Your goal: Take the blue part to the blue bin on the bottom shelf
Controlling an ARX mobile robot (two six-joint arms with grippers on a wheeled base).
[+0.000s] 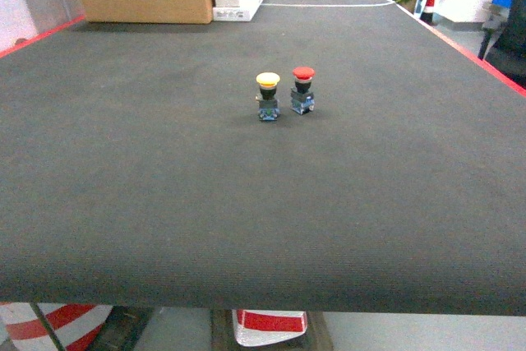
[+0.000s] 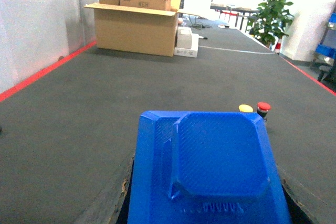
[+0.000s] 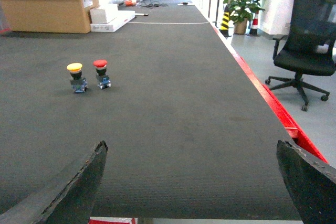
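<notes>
Already in hand: blue part (image 2: 207,174), a flat moulded plastic piece, fills the lower left wrist view, apparently gripped by the left claw, whose fingers show in part on both sides of it. Long axis runs straight ahead of that claw. Right claw (image 3: 191,182) spread wide, nothing between its fingers. Blue bin on a shelf: in view far off, at the right. Worktop (image 1: 123,203): dark ribbed mat; yellow button (image 1: 268,96) and red button (image 1: 303,90) ahead, just beside each other. Cardboard box (image 2: 134,27) far ahead.
</notes>
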